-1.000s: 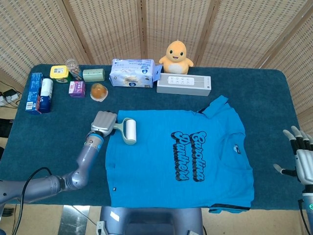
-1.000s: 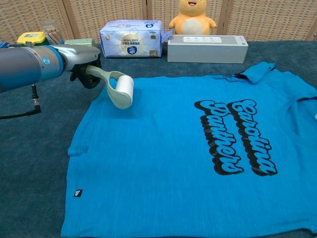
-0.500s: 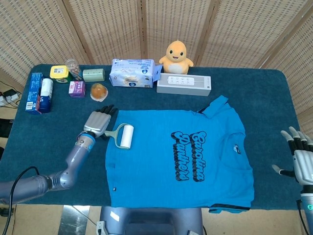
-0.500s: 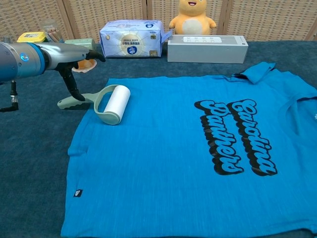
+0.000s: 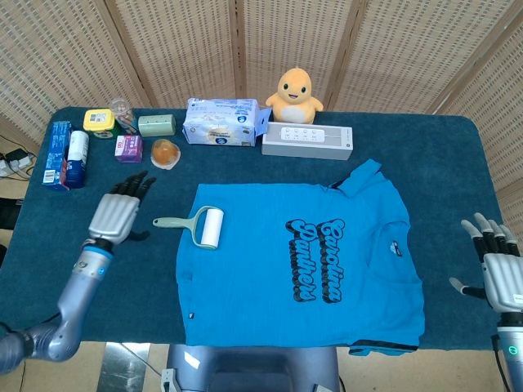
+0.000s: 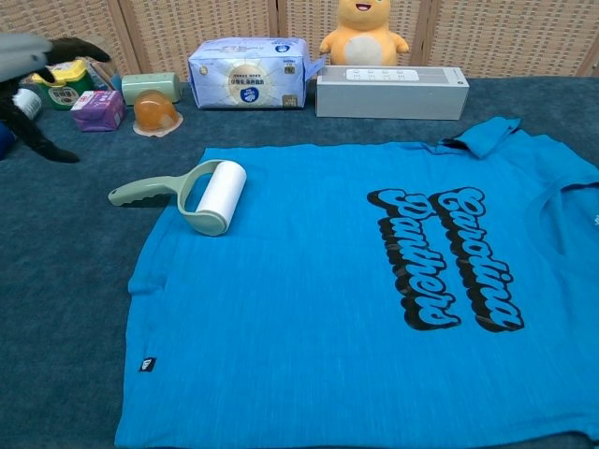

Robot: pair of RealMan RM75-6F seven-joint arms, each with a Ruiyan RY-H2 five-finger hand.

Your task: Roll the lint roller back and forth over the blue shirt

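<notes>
Items along the table's far edge
Wipes pack (image 5: 225, 122), plush chick (image 5: 297, 95), white power strip, orange cup (image 5: 166, 153), purple box (image 5: 128, 149), blue box (image 5: 56, 154).

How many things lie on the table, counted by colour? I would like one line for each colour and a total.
Blue: 3, blue shirt, tissue pack, tall box
Green: 2, lint roller, soap-like block
Yellow or orange: 3, plush chick, yellow-lidded jar, orange cup
White: 2, power strip, tube
Purple: 1, small box
Clear: 1, glass jar
Total: 12
</notes>
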